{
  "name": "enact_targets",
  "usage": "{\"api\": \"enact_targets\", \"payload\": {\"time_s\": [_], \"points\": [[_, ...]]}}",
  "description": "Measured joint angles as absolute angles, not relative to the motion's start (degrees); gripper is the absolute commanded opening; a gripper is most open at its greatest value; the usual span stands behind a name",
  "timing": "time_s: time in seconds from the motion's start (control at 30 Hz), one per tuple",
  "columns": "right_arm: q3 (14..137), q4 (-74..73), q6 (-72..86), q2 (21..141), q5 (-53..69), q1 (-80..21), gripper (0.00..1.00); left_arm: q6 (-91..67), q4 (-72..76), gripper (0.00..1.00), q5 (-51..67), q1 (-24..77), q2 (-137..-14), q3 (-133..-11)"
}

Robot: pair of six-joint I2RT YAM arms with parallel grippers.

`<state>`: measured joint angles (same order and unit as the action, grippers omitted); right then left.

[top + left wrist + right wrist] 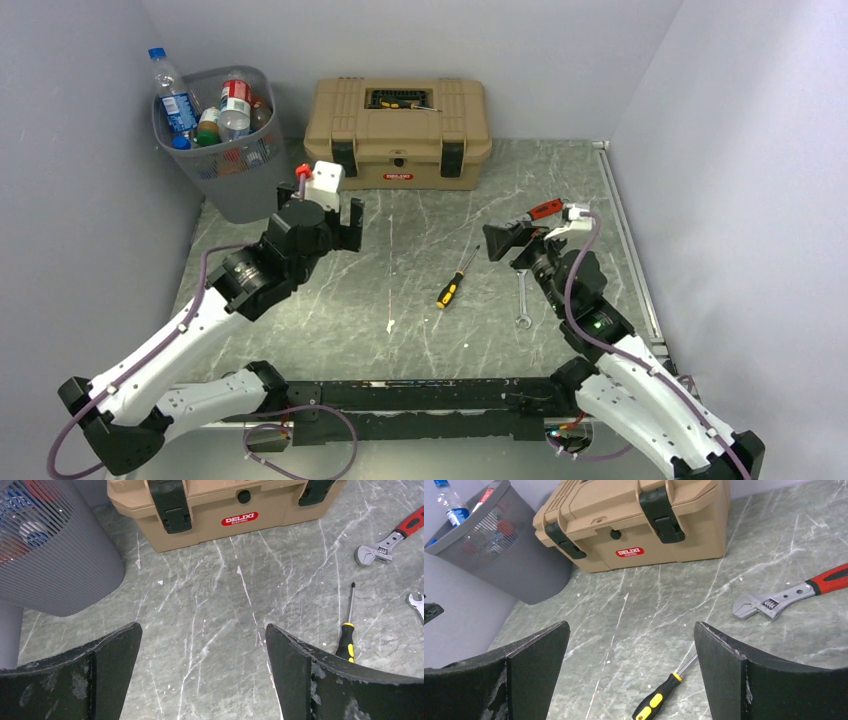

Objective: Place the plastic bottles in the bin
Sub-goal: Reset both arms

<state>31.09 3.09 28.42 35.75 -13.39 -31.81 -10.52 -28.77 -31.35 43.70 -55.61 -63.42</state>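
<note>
At the table's far left corner stands the bin, grey ribbed mesh tapering downward. The plastic bottles are heaped inside it, and I see none lying on the table. One clear, blue-capped bottle pokes above the rim, so a knock could tip it out. My left hand hovers just beside the bin, jaws spread wide and holding nothing; a careless swing could shove the light basket over. The tan hard-plastic toolbox sits mid far edge. A slim yellow-and-black screwdriver lies mid-table. My right hand is also fully open and empty above it. I could grab that by mistake, or the red-handled steel wrench toward the right edge.
</note>
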Motion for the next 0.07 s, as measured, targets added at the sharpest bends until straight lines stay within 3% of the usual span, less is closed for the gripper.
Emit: {"api": "enact_targets", "payload": {"time_s": [0.07], "points": [[31.09,3.29,28.6,36.1,-13.41,-31.81,1.0,-10.31,-28.6,0.99,-31.31,43.7,-55.42,-63.22]]}}
